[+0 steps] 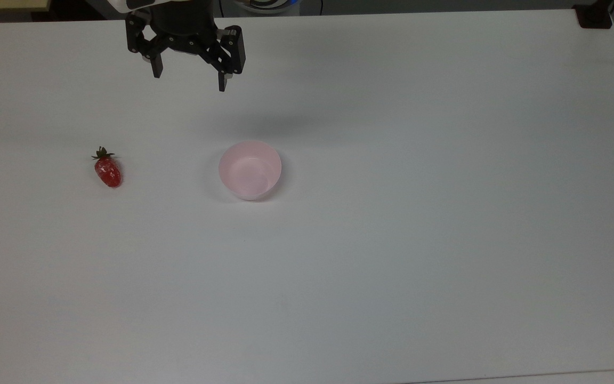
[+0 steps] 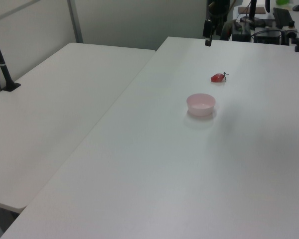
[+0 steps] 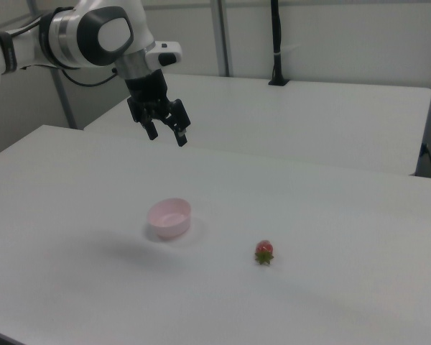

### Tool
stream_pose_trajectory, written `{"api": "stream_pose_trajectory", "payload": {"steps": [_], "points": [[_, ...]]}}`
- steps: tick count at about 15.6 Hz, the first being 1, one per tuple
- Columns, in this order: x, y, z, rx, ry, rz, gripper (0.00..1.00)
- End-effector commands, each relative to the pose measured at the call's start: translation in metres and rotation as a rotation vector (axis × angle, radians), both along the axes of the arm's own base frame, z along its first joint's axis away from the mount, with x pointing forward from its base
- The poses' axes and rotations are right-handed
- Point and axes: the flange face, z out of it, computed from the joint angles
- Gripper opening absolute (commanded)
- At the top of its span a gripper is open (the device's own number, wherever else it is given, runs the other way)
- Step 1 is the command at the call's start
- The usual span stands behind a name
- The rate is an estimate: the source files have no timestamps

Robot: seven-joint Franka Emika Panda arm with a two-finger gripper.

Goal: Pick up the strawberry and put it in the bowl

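While fingers (image 1: 188,80) hang spread, strawberry (image 1: 107,169) lies well apart.

A: What's sitting on the near white table (image 2: 154,164) in the left view?

B: A pale pink bowl (image 2: 201,104) is resting upright on it, and nothing is showing inside the bowl. A red strawberry (image 2: 218,77) is lying on its side farther back, toward the left view's right, its green cap pointing right.

A: Are they touching?

B: No, they're lying apart, with bare tabletop between them.

A: Anything above them?

B: One dark finger of the gripper (image 2: 208,31) is hanging at the top edge, above the far part of the table, well clear of both. A second white table (image 2: 55,94) is standing alongside on the left view's left, with a black post (image 2: 1,59) rising from it.
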Motion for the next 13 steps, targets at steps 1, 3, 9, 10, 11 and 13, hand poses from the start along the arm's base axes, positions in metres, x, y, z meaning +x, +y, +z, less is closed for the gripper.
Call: {"api": "stream_pose_trajectory", "payload": {"steps": [1, 3, 9, 10, 11, 13], "points": [[-0.0018, 0.0012, 0.0019, 0.042, -0.014, -0.020, 1.00], [-0.0009, 0.0012, 0.0015, 0.043, -0.013, -0.013, 1.00], [0.0009, 0.0020, 0.0007, 0.041, -0.020, -0.004, 1.00], [0.0009, 0.0027, 0.0008, 0.038, -0.020, -0.002, 1.00], [0.0021, 0.0025, -0.0013, 0.036, -0.017, -0.002, 1.00], [0.0040, 0.0015, -0.0058, 0.038, -0.011, -0.004, 1.00]]}}
